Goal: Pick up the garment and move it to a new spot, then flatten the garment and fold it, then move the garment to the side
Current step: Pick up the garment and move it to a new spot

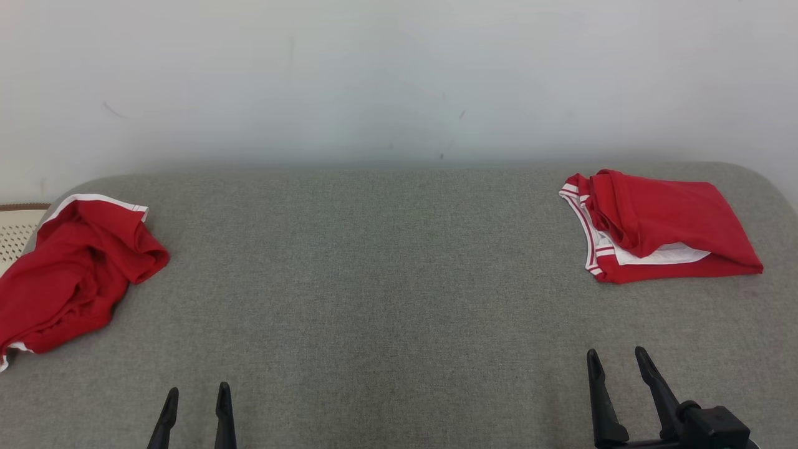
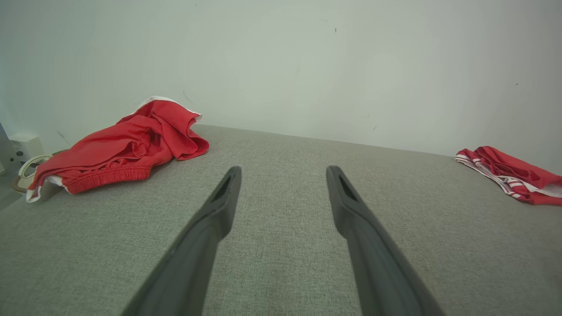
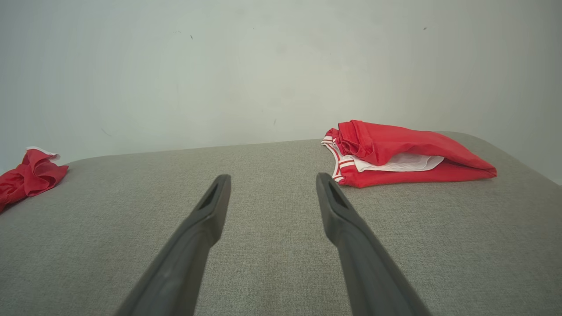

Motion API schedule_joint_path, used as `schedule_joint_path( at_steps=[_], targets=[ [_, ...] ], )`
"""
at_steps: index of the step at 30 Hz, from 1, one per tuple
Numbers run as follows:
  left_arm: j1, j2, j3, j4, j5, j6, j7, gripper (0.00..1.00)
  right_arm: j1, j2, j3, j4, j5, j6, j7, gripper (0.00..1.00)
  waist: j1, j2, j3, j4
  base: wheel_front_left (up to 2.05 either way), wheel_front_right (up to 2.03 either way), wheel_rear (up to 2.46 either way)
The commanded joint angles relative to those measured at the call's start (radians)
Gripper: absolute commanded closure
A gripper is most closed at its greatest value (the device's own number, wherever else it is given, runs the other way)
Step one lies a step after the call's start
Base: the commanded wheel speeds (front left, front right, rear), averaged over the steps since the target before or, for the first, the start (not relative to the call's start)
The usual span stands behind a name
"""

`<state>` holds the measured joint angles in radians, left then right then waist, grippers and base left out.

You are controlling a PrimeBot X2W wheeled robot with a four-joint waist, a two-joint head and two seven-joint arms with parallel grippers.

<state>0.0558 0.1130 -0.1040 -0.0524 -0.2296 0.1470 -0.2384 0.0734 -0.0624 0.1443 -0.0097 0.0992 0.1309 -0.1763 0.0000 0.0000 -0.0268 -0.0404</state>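
A crumpled red garment (image 1: pixel 75 271) with a white hem lies at the left edge of the grey fabric surface (image 1: pixel 374 268), partly hanging over it; the left wrist view has this crumpled garment (image 2: pixel 127 147) at upper left. A folded red garment (image 1: pixel 661 227) with white striped trim rests at the far right, and the folded garment (image 3: pixel 404 153) lies ahead and right of my right fingers. My left gripper (image 1: pixel 197 394) stands open at the bottom left, well clear of the crumpled garment. My right gripper (image 1: pixel 616 357) is open at the lower right, nothing between its fingers.
A pale wall (image 1: pixel 399 75) rises directly behind the surface. A pale perforated object (image 1: pixel 15 227) with a brown rim sits off the left edge behind the crumpled garment. The surface's corners are rounded at the back left and right.
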Motion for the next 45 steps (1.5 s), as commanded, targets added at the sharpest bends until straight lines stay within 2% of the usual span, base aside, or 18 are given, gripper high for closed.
schedule_joint_path(
  at_steps=[1, 20, 27, 35, 45],
  targets=[
    [0.005, 0.005, -0.001, 0.003, -0.006, 0.002, -0.001, 0.00, 0.010, 0.002, -0.002, 0.003, 0.006, 0.000, -0.003, 0.00, 0.0000, 0.0000, 0.000, 0.000, 0.00, 0.00, 0.00],
    [0.006, 0.017, -0.013, 0.001, -0.010, 0.011, 0.002, 0.00, 0.016, 0.005, -0.007, 0.013, 0.007, 0.000, -0.005, 0.00, 0.0000, 0.0000, -0.006, 0.004, 0.00, 0.00, 0.00],
    [0.002, 0.022, -0.007, 0.003, -0.016, 0.017, 0.002, 0.00, 0.024, 0.006, -0.013, 0.012, 0.009, 0.000, -0.006, 0.00, 0.0000, 0.0000, -0.005, 0.029, 0.00, 0.00, 0.00],
    [-0.007, 0.031, -0.001, -0.001, -0.021, 0.022, 0.007, 0.00, 0.030, 0.007, -0.021, 0.007, 0.015, 0.000, -0.004, 0.00, 0.0000, 0.0000, -0.001, 0.128, 0.00, 0.00, 0.00],
    [0.011, 0.043, 0.015, -0.011, -0.031, 0.035, 0.011, 0.00, 0.031, 0.009, -0.021, 0.014, 0.024, 0.000, 0.000, 0.00, 0.0000, 0.0000, 0.002, 0.297, 0.00, 0.00, 0.00]
  ],
)
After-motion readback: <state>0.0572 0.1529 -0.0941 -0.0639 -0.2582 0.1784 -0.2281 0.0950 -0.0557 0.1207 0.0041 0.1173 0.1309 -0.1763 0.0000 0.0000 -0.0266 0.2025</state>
